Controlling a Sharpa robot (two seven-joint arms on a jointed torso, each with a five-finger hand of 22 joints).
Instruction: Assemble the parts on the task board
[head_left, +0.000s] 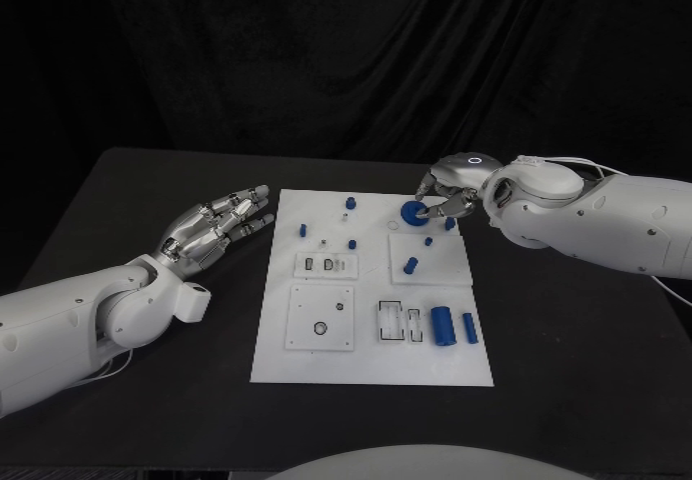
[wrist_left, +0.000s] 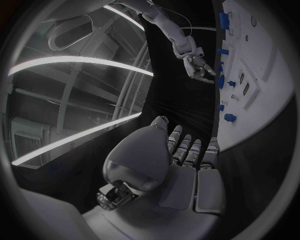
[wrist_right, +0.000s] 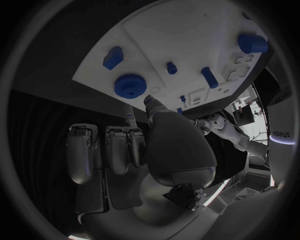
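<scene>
Blue knob (head_left: 414, 211): round, ribbed disc at the far right part of the task board (head_left: 372, 365), sitting on the board's surface just beside a small blue block (wrist_right: 113, 57); by the look of it, the part now being worked.
Knob against fingers: in the right wrist view, just ahead of the tips of the right hand (head_left: 451, 193), thumb tip close beside its rim (wrist_right: 130, 86); contact not clear; not lifted.
Right hand fingers: closed, tips at the knob's rim, perhaps pinching it as far as can be told.
Step in hand: likely taking hold of the knob. Best done by bringing thumb and fingers onto opposite sides of the ribbed rim, closing evenly, keeping clear of the neighbouring block and pegs.
Left hand (head_left: 216, 226): flat, fingers spread, hovering over the tabletop (head_left: 173, 170) just off the board's left edge, holding nothing.
Other parts: two blue cylinders (head_left: 454, 326) lying at the board's near right; small pegs (head_left: 411, 266) mid-board.
</scene>
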